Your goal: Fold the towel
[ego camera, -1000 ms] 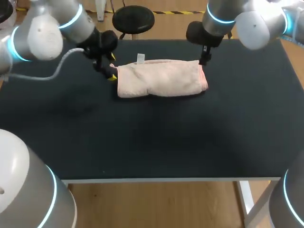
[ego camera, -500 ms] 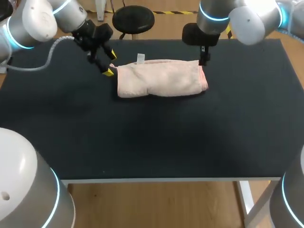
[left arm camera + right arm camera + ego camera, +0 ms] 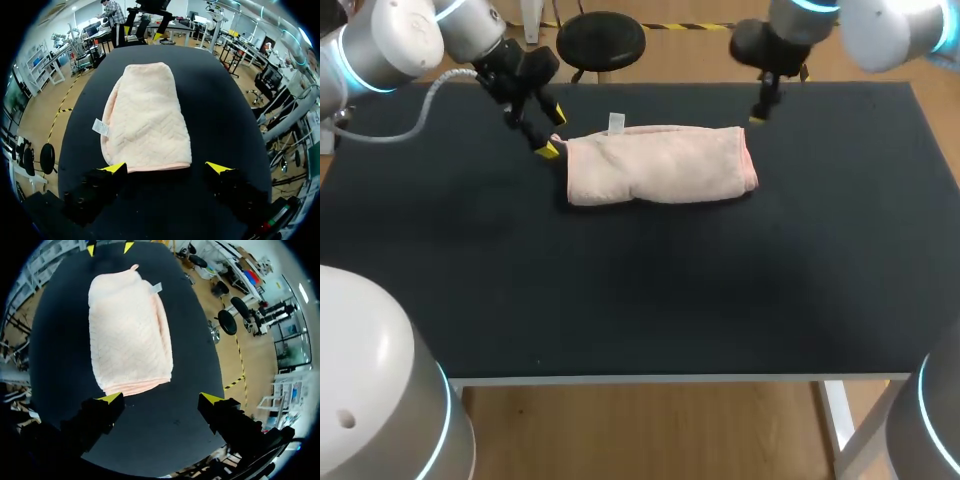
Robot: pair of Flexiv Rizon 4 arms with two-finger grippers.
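Left gripper: fingers spread, empty, just beside the towel's 9 o'clock edge.
Right gripper: fingers spread, empty, off the towel's 1 o'clock corner.
Towel: pink, folded, toward 12 o'clock on the table.
Handling: probably soft, light and limp; pinch an edge.
Change: the right gripper has backed off the corner; the towel is unmoved.

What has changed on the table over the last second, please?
The left gripper drew back a little from the towel's left end and is open. The right gripper pulled away from the towel's right end toward the far edge of the table, also open. The towel stayed folded in the same place.
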